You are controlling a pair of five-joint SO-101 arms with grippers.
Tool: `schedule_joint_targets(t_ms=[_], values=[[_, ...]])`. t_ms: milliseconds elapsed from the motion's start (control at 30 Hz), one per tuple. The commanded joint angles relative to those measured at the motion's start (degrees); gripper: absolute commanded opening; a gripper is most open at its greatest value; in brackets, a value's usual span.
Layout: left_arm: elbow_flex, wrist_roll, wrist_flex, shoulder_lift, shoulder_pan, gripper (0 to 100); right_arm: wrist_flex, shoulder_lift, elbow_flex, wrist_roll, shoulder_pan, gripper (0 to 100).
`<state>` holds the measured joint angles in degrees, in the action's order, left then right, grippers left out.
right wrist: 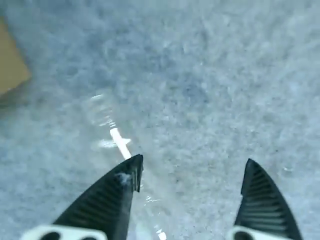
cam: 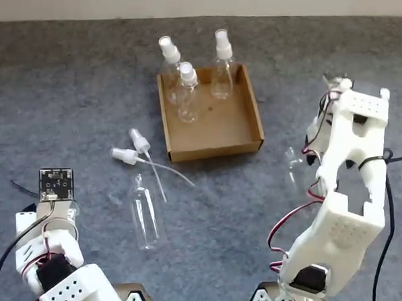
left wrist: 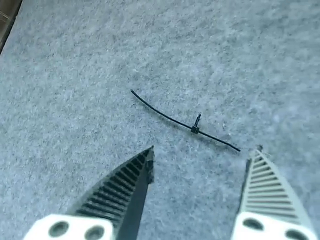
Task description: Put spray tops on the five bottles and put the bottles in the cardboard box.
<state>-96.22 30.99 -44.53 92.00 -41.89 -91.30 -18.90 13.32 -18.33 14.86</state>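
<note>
Three clear plastic bottles with white spray tops [cam: 188, 100] are standing inside the shallow brown cardboard box [cam: 247, 131]. A clear uncapped plastic bottle [cam: 143, 211] is lying on the grey carpet [cam: 70, 96], near two loose white spray tops with long dip tubes [cam: 130, 153]. A second clear uncapped bottle [right wrist: 107, 122] is resting on the carpet just beside one fingertip of the right gripper [right wrist: 194, 160], whose jaws are being held spread with nothing between them.

The second bottle is sitting to one side of the gap, not within it. If the jaws are closed as placed, the bottle is likely being missed or nudged, and a smooth round body could be sent rolling. Its see-through walls are making its edges hard to judge.

The left gripper [left wrist: 204, 150] is also being held spread and empty, over carpet and a thin black cable tie [left wrist: 185, 122]. The dip tubes are lying crossed, so one top could be dragged while the other is being lifted, and a tube could be bent. The standing bottles could be toppled when another is being lowered in.
</note>
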Motion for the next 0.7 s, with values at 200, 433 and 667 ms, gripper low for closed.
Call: schedule_joint_targets(t_ms=[200, 433, 667], values=[[-1.5, 0.0, -0.4, 0.0, 1.0, 27, -0.9, 14.1, -5.9, 0.5, -8.4, 25.3], [-1.5, 0.2, -0.4, 0.0, 0.7, 27, 10.6, 15.3, -21.4, -3.8, -8.4, 25.3], [-1.5, 0.2, -0.4, 0.0, 0.7, 27, 15.5, 10.3, -21.4, -5.5, -6.5, 25.3]])
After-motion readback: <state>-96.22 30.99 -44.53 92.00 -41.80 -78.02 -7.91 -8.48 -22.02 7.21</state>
